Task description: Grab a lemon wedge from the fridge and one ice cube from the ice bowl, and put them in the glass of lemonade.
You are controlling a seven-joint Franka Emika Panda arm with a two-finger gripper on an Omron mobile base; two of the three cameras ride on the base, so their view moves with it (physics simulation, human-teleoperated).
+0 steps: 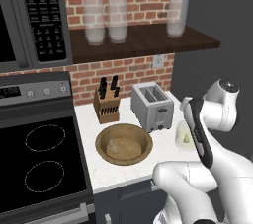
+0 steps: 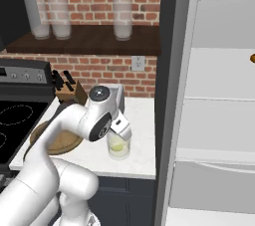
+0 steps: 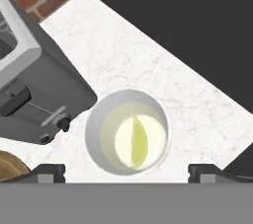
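The glass of lemonade (image 3: 94, 129) stands on the white counter beside the toaster, and the yellow-green lemon wedge (image 3: 137, 141) floats in its pale liquid. My gripper (image 3: 126, 171) hovers straight above the glass, open, with its fingertips wide apart on either side of the rim and nothing between them. From the right base view, my hand (image 2: 122, 129) sits just over the glass (image 2: 118, 149), with the wedge (image 2: 117, 146) visible inside. The wooden ice bowl (image 1: 101, 141) lies left of the glass (image 1: 184, 136) and holds a faint pale cube (image 1: 114, 145). The fridge (image 2: 219, 120) stands open at the right.
A silver toaster (image 1: 151, 105) and a knife block (image 1: 106, 105) stand behind the bowl against the brick wall. The stove (image 1: 39, 159) borders the counter on the left. Frosted tall glasses (image 1: 117, 18) line the shelf above. A small orange item (image 2: 252, 58) sits on a fridge shelf.
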